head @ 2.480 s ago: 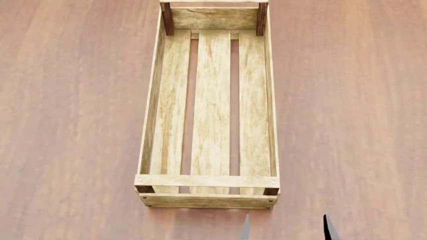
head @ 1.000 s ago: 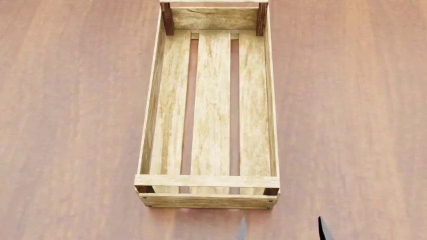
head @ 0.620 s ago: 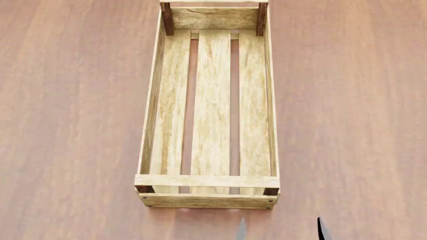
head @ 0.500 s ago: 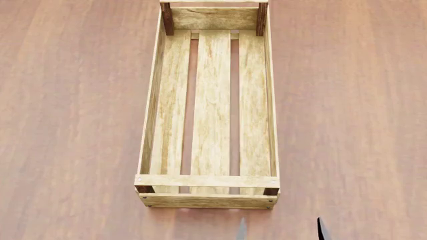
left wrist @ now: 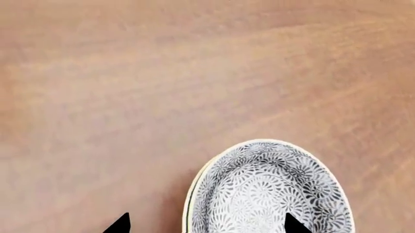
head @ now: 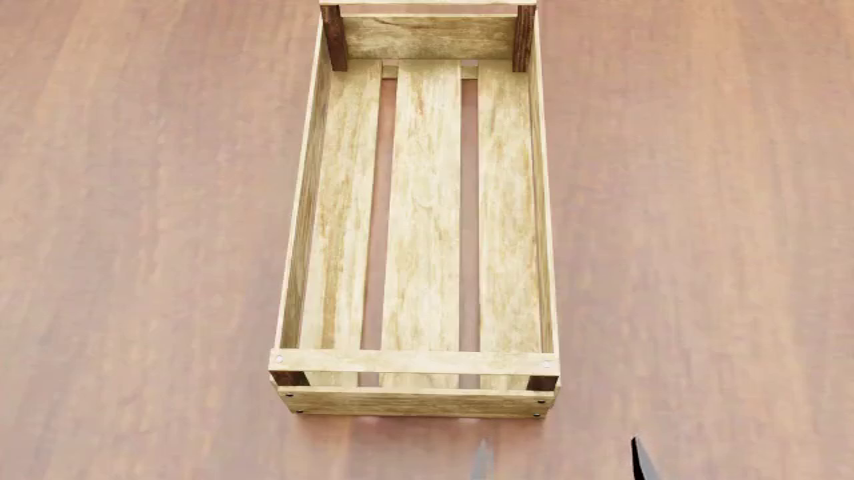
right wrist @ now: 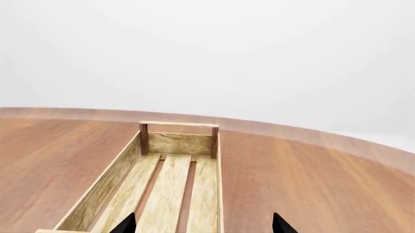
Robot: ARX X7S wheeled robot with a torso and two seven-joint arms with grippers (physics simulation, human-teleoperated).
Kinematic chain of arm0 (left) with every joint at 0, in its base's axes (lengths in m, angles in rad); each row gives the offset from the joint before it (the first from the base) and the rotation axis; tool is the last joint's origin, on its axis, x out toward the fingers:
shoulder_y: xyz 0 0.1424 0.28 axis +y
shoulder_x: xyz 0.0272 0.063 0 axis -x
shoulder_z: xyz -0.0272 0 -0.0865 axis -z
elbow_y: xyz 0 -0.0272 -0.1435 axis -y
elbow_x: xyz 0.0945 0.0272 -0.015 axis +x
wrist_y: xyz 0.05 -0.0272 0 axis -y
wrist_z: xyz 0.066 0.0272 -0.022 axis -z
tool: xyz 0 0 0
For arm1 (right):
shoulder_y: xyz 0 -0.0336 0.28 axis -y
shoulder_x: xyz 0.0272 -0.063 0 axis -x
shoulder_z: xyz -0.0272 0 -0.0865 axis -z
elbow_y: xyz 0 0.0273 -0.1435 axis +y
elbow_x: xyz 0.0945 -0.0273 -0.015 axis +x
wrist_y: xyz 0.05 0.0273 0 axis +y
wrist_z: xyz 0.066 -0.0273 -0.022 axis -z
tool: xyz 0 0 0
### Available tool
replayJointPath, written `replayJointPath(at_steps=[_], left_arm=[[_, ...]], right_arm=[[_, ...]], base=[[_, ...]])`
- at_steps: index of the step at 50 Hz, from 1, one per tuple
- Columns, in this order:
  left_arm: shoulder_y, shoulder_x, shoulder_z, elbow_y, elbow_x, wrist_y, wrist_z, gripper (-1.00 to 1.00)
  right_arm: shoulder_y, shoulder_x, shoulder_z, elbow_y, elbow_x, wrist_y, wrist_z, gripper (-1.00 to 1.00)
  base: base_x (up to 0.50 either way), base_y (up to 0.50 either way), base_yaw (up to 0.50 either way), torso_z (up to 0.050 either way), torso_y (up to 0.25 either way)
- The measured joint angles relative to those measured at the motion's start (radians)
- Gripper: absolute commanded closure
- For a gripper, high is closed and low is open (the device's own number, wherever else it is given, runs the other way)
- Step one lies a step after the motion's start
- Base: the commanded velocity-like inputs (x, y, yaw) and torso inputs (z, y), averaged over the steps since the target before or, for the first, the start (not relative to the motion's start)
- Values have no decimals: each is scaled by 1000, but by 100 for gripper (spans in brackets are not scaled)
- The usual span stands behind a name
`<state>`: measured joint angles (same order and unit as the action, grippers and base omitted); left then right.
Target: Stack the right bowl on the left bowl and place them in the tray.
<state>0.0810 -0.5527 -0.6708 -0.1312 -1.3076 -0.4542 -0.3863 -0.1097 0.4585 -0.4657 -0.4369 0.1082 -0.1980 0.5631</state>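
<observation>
My left hand (left wrist: 204,225) hangs spread over the patterned bowl (left wrist: 269,189), one tip outside its rim and one inside, nothing gripped yet. My right hand (right wrist: 202,224), open and empty, points down the long axis of the tray (head: 307,200), which fills the head view's centre, running from bottom to top.

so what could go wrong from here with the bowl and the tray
1. The left gripper straddles one edge of the patterned bowl, one finger inside and one outside; closing on the rim alone could tip it or let it slip.
2. The head view shows only the empty tray and the right gripper, no bowl, so that grasp relies on the wrist view.
3. The right gripper sits close to the tray's near end and could nudge it.
</observation>
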Motion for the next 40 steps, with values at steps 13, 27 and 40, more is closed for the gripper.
replayJointPath(at_steps=[13, 27, 40], left_arm=[[-20, 3, 31, -42, 44, 18, 16, -100], [-42, 5, 59, -70, 74, 30, 24, -100], [-59, 9, 75, -92, 88, 38, 38, -100]], right_arm=[[3, 2, -3, 0, 0, 2, 1, -100], [6, 4, -8, -3, -2, 7, 2, -100], [7, 5, -12, 2, 9, 6, -1, -100]], base=[[0, 0, 0, 0, 0], [0, 0, 0, 0, 0], [0, 0, 0, 0, 0]])
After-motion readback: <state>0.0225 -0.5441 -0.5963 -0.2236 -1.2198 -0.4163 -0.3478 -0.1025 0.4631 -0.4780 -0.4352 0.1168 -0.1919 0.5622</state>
